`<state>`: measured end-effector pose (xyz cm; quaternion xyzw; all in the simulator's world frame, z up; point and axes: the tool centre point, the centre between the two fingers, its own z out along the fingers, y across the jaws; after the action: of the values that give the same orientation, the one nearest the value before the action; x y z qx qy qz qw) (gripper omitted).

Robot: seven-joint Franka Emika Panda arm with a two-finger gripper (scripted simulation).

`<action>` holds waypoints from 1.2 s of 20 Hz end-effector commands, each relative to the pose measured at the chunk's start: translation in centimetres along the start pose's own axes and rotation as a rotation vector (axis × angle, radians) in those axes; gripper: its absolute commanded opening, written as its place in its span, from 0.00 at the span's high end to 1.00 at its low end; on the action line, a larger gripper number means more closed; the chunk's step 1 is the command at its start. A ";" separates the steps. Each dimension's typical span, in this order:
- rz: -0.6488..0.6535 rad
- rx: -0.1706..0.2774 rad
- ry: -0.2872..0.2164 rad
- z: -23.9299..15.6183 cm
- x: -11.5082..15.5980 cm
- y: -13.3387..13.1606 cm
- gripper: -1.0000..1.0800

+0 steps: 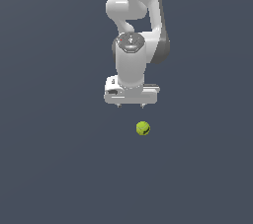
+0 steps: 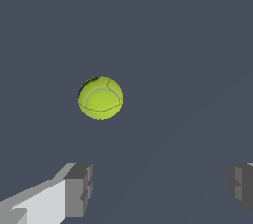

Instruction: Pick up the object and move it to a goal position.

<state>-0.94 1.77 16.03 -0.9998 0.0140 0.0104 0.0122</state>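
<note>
Closest to my wrist camera are the two grey fingertips [image 2: 79, 188] of the gripper [image 2: 160, 186], and both are cut off by the frame edge: I see only the end of one with a bit of its white finger body, and a sliver of the other. The wide gap between them shows the jaws spread apart with nothing between them. In the exterior view the fingers are barely visible, just two small stubs under the white gripper [image 1: 130, 105], and the arm's upper links run out of the top of the frame. The ball [image 2: 100, 98] sits on the plain dark floor [image 1: 54, 168], clear of the fingers and untouched. From the exterior view the ball [image 1: 143, 128] lies below the gripper, slightly toward that view's right.
</note>
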 end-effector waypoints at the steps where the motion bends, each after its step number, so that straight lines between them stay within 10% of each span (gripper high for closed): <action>1: 0.000 0.000 0.000 0.0 0.0 0.0 0.04; 24: -0.041 -0.013 0.004 2.2 2.2 -1.7 0.04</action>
<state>0.96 2.93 14.39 -0.9999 0.0006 0.0088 0.0071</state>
